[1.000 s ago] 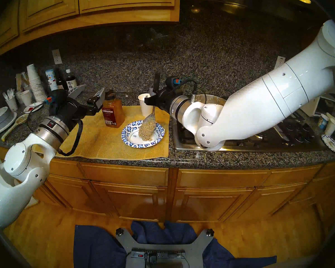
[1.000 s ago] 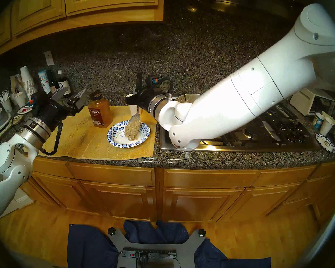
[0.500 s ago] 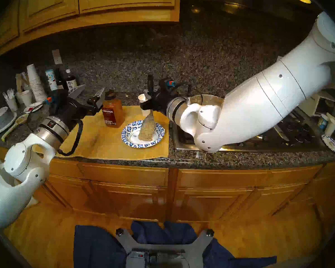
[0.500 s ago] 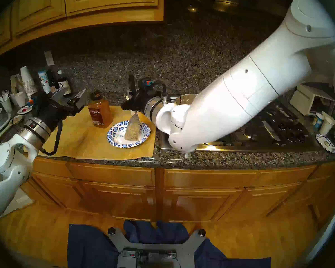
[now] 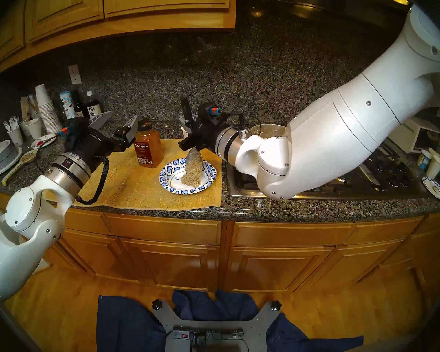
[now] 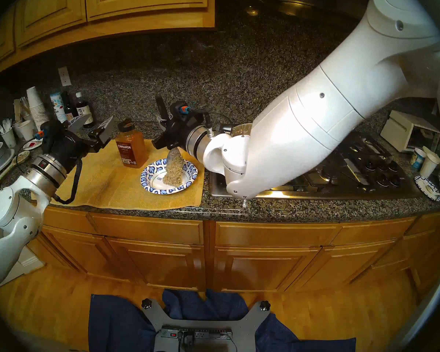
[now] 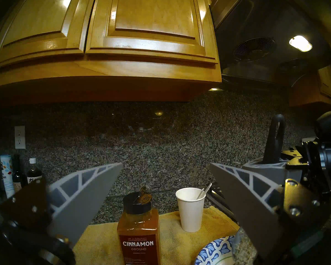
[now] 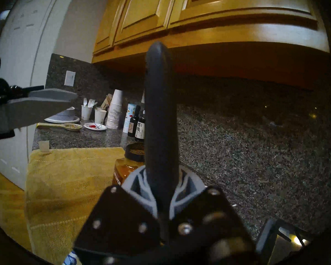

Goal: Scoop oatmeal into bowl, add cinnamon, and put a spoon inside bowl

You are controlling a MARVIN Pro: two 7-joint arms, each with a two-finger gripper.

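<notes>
Nearest the counter's front edge, at about 3 o'clock of the yellow cloth (image 5: 137, 186), sits the bowl (image 5: 173, 189), its blue leaf rim showing around a white centre. A tall lump of oatmeal (image 5: 192, 172) stands in it, the base resting on the bowl floor toward 3 o'clock and the top still clinging to the tipped metal serving spoon (image 5: 193, 154) directly above. That spoon hangs blade-down from the right gripper (image 5: 192, 136), whose fingers are clamped tight on its dark handle (image 8: 159, 125); the handle pokes upward toward 12 o'clock past the fingers. At 10 o'clock from the bowl, just beside it on the cloth, the cinnamon (image 5: 147, 147) stands upright with its dark cap's flap raised. Beyond it at 9 o'clock, the left gripper (image 5: 117, 124) hovers above the cloth's edge with its fingers spread wide apart and nothing between them. At 12 o'clock from the bowl, partly hidden behind the right gripper in the head views, a white paper cup (image 7: 190, 209) stands on the cloth's far edge with another spoon (image 7: 204, 191) leaning inside it. Farther off at 3 o'clock, behind the right arm, a metal pot (image 5: 272, 130) sits on the stove (image 5: 366, 176).
</notes>
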